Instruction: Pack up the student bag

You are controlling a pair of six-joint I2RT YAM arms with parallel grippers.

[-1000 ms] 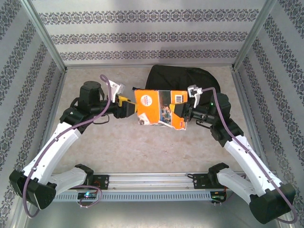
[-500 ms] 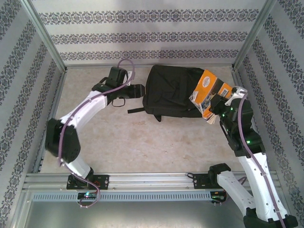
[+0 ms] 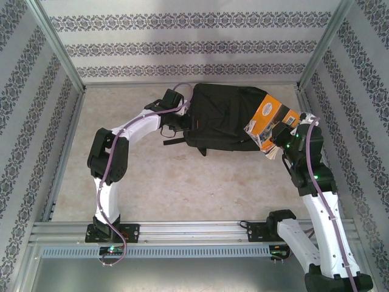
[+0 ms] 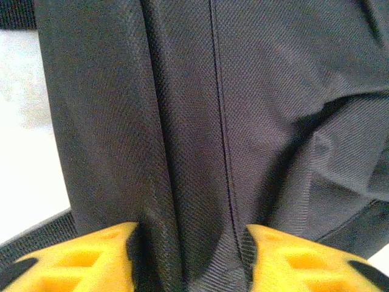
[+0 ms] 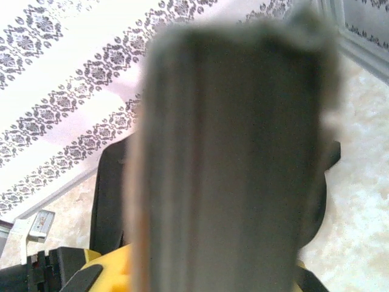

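Now | student bag (image 3: pixel 222 118): black woven fabric, creased | book (image 3: pixel 267 114): flat, orange

**Blurred, cropped, unclear**
The book (image 5: pixel 231 158) is a grey blur up close, covering most of the bag (image 5: pixel 112 176). The left gripper (image 4: pixel 189 240) has its fingers (image 4: pixel 91 255) cut off at the bottom edge; whether they pinch the fabric is unclear.

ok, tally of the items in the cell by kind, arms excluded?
backpack, black: 1
book, orange: 1
total: 2
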